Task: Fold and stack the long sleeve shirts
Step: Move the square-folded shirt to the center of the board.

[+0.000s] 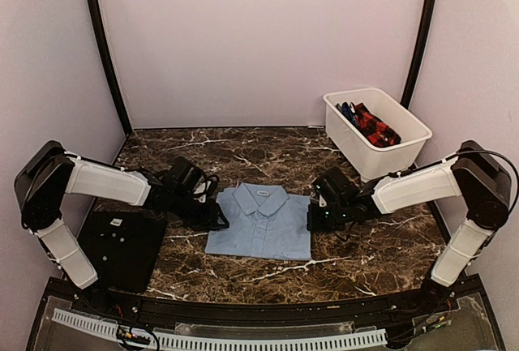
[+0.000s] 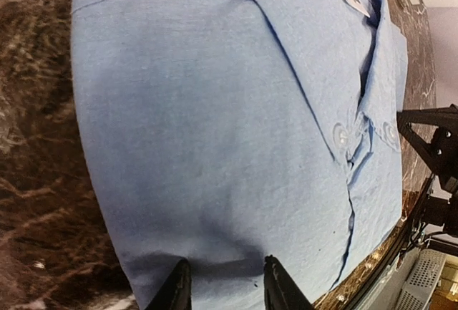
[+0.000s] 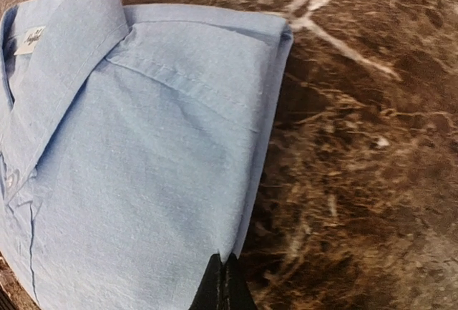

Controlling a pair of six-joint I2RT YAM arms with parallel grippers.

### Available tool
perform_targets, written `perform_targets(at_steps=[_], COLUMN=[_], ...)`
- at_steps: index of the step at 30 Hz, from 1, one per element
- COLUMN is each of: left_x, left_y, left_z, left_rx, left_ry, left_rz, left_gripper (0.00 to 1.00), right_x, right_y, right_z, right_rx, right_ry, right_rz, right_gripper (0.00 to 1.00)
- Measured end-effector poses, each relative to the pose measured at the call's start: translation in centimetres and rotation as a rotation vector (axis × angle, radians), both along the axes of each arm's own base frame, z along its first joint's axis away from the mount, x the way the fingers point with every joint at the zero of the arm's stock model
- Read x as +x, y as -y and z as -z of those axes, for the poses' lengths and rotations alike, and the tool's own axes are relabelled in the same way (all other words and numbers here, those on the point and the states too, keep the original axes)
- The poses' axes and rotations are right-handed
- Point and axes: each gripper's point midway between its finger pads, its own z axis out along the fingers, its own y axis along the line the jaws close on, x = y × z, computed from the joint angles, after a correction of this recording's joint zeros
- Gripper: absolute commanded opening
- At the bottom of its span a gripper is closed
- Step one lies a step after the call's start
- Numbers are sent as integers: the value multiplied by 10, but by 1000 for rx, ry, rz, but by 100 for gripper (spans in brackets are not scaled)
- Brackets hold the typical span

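Two arms are flanking the light-blue shirt [image 1: 259, 223], which is lying folded, collar toward the top, in the middle of the top view on the marble table [image 1: 243, 152]. I am seeing the left gripper [image 2: 227, 285] at its left edge, fingers partly apart over the cloth; I cannot tell whether it is pinching. The right gripper [image 3: 225, 283] is sitting fully closed at the right edge, nothing clearly caught.
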Motion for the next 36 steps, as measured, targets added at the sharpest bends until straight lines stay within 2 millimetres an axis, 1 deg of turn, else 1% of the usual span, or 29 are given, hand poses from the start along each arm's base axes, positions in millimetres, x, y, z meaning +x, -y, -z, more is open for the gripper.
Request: perform_targets(at_steps=[2,3,7,9,11,14,16,18,20,22,24,26,27,29,32,36], left_x=[-7,-10,-16,-14,-10,-2,4,8,8,5,-3,-14,-20,-29,-37,-42], left_y=[9,14,27,26,19,2,-12,-34,-57,-80,-104,-121,-129,-141,-153,-161], left_z=[1,1,-2,-2,-3,-15,-29,-44,-50,-48,-39,-29,-25,-19,-14,-8], left_rx=[1,2,3,18,48,100,123,144,172,211,263,306,327,358,384,404], left_ry=[-5,-7,-2,10,25,76,122,167,190,194,179,160,148,134,127,122], left_rz=[19,27,33,14,-22,-89,-144,-210,-271,-324,-373,-400,-410,-432,-467,-492], left_gripper=[35,38,41,42,43,43,42,43,42,42,42,42,43,43,43,42], right_x=[0,1,0,-2,-3,-3,-2,-2,-1,-2,-3,-4,-4,-5,-6,-6], right_y=[13,19,47,60,73,87,96,103,107,109,110,111,111,111,111,112], right_z=[-1,-1,-2,-2,-3,-7,-10,-13,-17,-20,-23,-26,-27,-29,-32,-39], right_rx=[-5,-8,-22,-35,-48,-56,-61,-65,-66,-67,-69,-66,-66,-65,-60,-50], right_ry=[-1,-1,-1,-5,-7,-8,-4,1,8,15,20,22,24,28,33,46], right_rz=[20,31,74,93,112,139,155,165,169,168,161,158,153,148,145,145], right_gripper=[0,0,0,0,0,0,3,8,12,18,27,33,34,37,38,39])
